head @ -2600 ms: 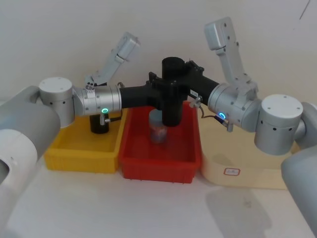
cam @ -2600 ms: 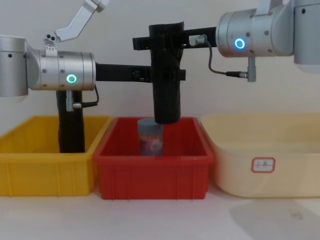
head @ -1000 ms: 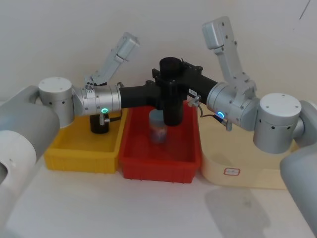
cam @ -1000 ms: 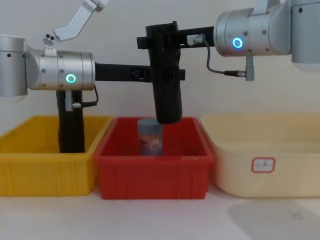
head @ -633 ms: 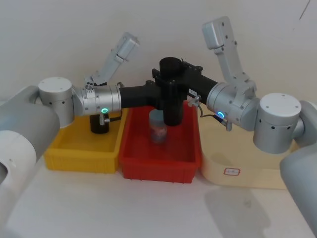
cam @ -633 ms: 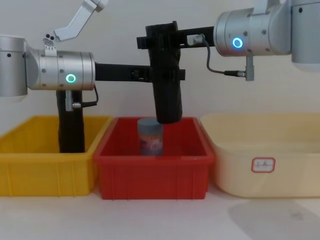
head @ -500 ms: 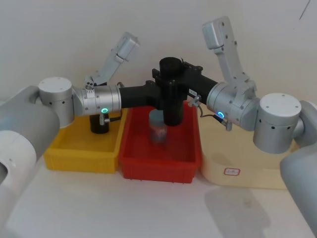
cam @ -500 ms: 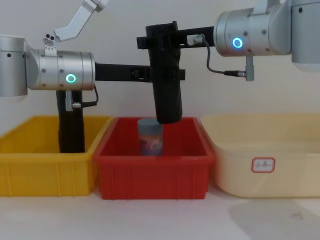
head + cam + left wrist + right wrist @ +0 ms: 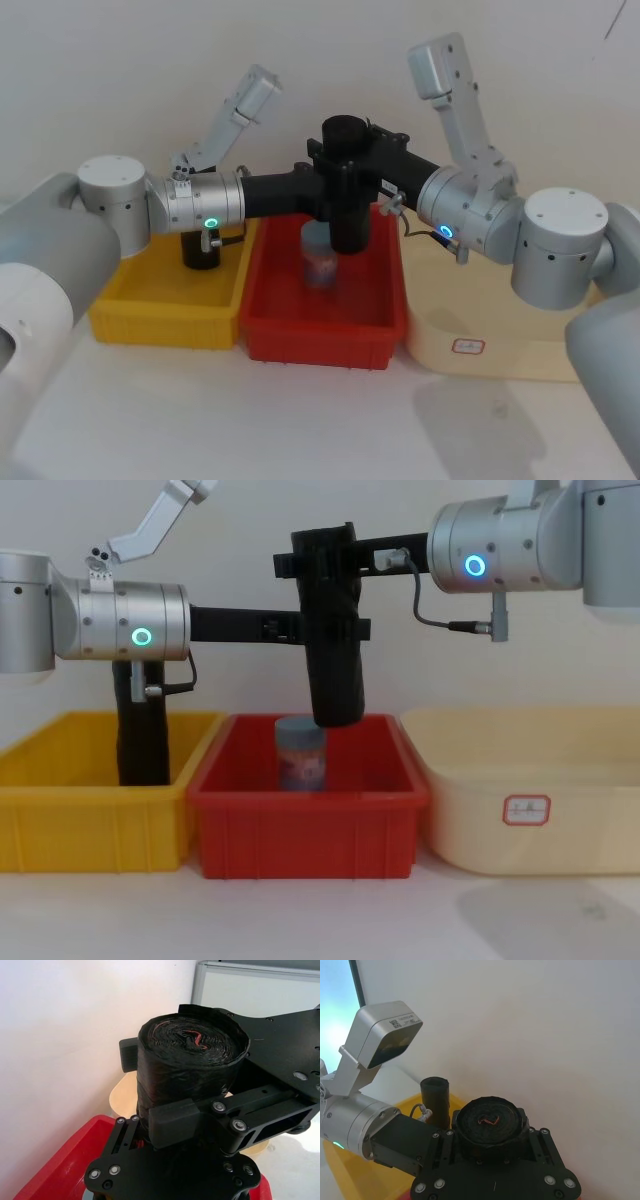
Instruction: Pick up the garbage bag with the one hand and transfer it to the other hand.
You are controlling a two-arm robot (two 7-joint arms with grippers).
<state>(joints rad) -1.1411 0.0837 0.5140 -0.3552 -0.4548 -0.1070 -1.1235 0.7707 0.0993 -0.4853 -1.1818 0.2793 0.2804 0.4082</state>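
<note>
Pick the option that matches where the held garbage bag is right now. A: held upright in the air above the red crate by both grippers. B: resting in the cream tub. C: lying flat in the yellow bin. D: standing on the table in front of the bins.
A: the garbage bag hangs upright over the red crate, with the left gripper and the right gripper both clamped on it.

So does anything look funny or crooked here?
A little: the garbage bag hangs slightly tilted over the red crate, gripped by both the left gripper and the right gripper. Nothing is spilled.
</note>
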